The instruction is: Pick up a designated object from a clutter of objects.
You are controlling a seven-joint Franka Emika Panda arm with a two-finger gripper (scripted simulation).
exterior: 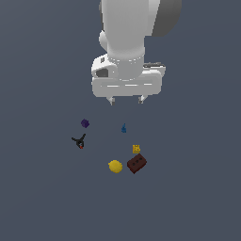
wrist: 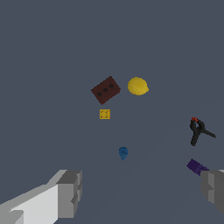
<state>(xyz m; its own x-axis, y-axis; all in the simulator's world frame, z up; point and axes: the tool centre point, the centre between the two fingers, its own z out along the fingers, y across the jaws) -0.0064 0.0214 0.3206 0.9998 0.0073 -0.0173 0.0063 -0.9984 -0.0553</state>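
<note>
The black pronged thing with a red tip [exterior: 79, 140] lies on the grey floor toward the exterior view's left; it also shows in the wrist view [wrist: 197, 130]. My gripper [exterior: 126, 100] hangs high above the clutter, open and empty, its fingers [wrist: 70, 192] wide apart. The purple cube [exterior: 84, 123] [wrist: 196, 166] lies close to the pronged thing. The blue cone-like piece [exterior: 124, 128] [wrist: 123, 152] lies almost under the gripper. The yellow ball [exterior: 115, 166], small yellow block [exterior: 136, 149] and brown brick [exterior: 136, 163] lie nearer the camera.
In the wrist view the brown brick [wrist: 106, 89], yellow ball [wrist: 138, 86] and small yellow block [wrist: 104, 114] sit grouped together, apart from the pronged thing. Plain grey floor [exterior: 42, 197] surrounds the clutter.
</note>
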